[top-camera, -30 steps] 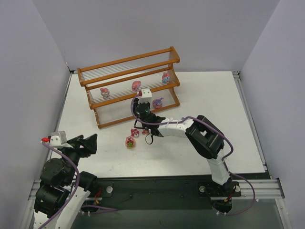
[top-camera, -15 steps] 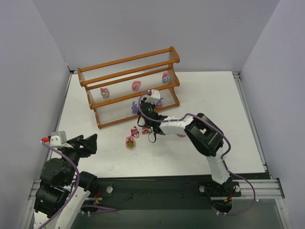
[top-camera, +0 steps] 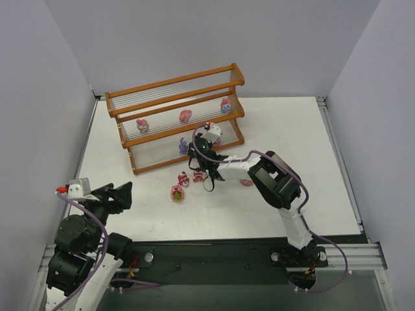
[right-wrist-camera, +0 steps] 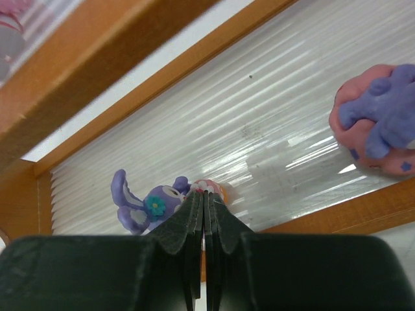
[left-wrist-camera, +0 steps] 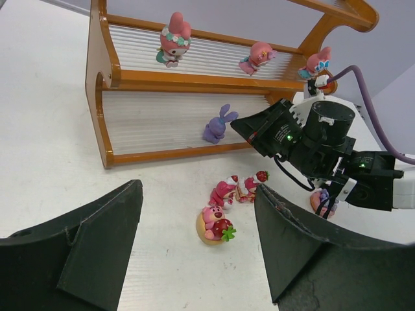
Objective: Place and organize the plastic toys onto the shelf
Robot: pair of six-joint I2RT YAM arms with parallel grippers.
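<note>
Toys (top-camera: 185, 116) are on the shelf (top-camera: 175, 83) and on the table (top-camera: 292, 142). The left gripper (top-camera: 120, 192) is wide open and holds nothing. Three pink ones stand in a row on the middle step. A purple bunny (left-wrist-camera: 217, 124) stands on the bottom step. A few lie on the table in front. The right gripper (right-wrist-camera: 204, 210) is shut tight by the bottom step, with nothing between its fingers.
</note>
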